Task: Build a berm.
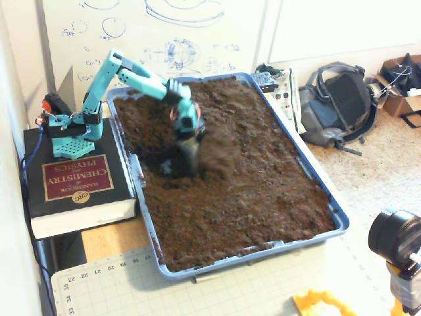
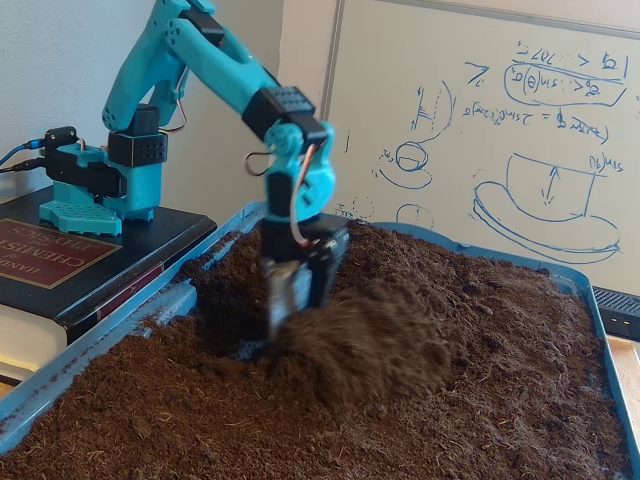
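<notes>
Landmark: blue tray (image 1: 339,220) (image 2: 90,345), filled with dark brown soil, resting on a wooden table.
Arm: teal arm (image 1: 135,71) (image 2: 205,60) based on a thick chemistry handbook (image 1: 72,181) (image 2: 40,255) just beside the tray's left edge in a fixed view, reaching over the soil.
Gripper: gripper (image 1: 189,158) (image 2: 290,310) tip is sunk in the soil near the tray's left side; whether its fingers are apart or together cannot be told.
Berm: berm (image 1: 220,155) (image 2: 370,335), a blurred hump of loose soil, touches the gripper on the side toward the tray's middle.
Room: whiteboard (image 1: 164,33) (image 2: 480,130) with blue sketches behind the tray; grey backpack (image 1: 339,102) on carpet beyond its right edge; cutting mat (image 1: 217,286) in front.
</notes>
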Robot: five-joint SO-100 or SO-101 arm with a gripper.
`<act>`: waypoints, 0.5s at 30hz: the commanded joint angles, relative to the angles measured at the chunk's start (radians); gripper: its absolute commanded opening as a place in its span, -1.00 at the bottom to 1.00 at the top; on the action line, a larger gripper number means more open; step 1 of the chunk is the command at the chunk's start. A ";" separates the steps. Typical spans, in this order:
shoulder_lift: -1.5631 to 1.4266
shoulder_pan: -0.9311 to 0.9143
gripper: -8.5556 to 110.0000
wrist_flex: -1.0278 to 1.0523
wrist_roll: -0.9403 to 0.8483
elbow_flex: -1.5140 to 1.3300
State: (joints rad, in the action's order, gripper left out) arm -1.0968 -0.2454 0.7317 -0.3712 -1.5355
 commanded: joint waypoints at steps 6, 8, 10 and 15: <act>-0.114 0.087 -0.85 -0.043 0.012 0.167; -0.132 0.098 -0.85 -0.043 0.014 0.167; -0.155 0.114 -0.85 -0.043 0.014 0.167; -0.229 0.140 -0.85 -0.041 0.015 0.167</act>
State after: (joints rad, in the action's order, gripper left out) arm -1.1428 -0.1304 0.7148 -0.3728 -1.4742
